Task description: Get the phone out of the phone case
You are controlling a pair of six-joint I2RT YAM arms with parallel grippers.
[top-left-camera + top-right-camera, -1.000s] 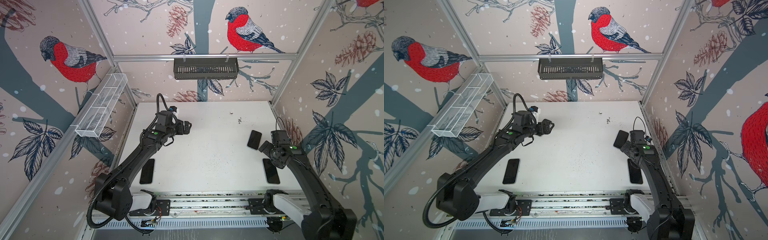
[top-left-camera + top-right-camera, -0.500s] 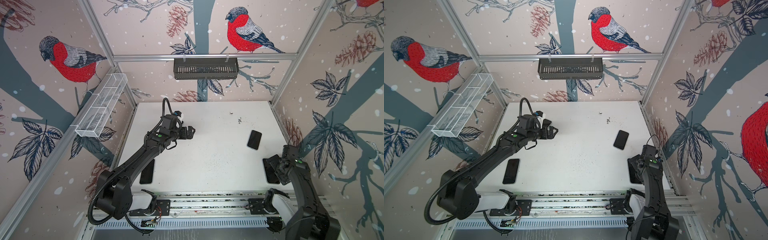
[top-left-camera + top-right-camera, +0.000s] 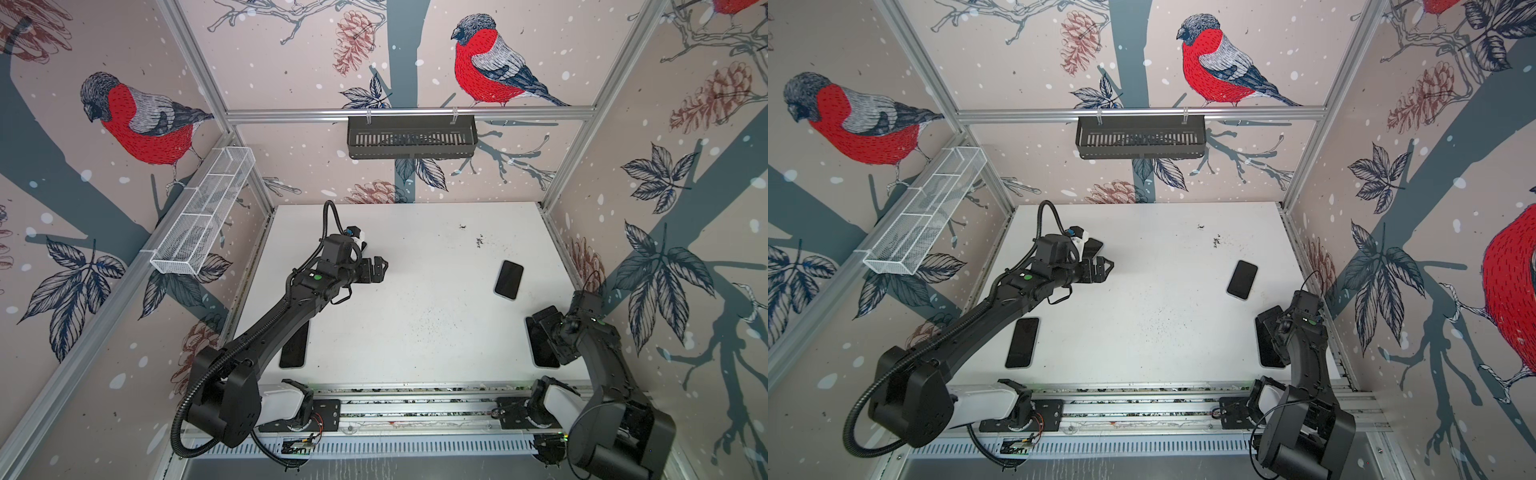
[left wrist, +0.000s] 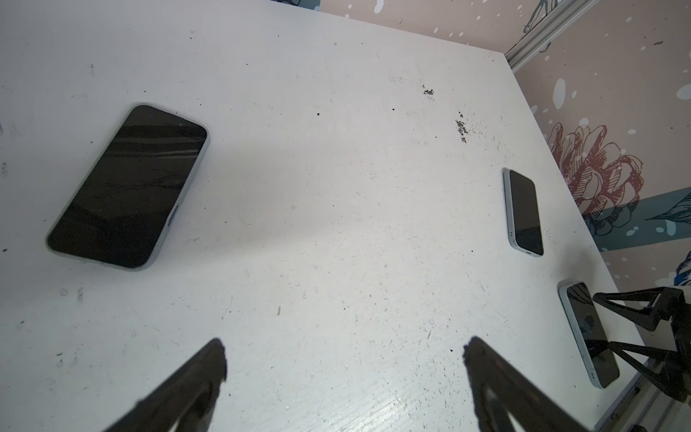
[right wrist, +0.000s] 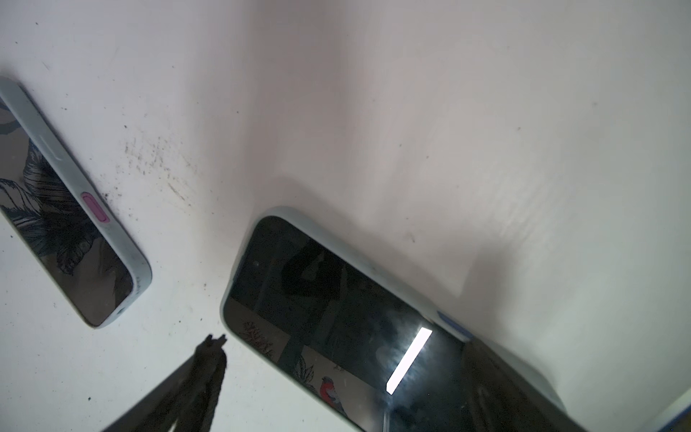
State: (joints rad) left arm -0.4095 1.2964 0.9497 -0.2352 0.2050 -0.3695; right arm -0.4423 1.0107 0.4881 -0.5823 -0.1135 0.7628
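Hidden: far-left phone [image 3: 1094, 246] mostly behind my left arm in both top views; near-right phone [image 3: 542, 357] partly under my right gripper [image 3: 549, 332].
Left wrist only: far-left phone whole, flat, still cased.
Grippers: left gripper [image 4: 346, 351] and right both spread, empty.
Surface: scuffed white table [image 3: 415, 332]; bird-print walls [image 3: 104, 291].

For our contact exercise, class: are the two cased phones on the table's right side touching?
Apart. The right wrist view shows bare table between the pink-buttoned phone and the blue-buttoned phone.

Black arms [image 3: 270, 328], white bases [image 3: 278, 401], green lights [image 3: 317, 276]
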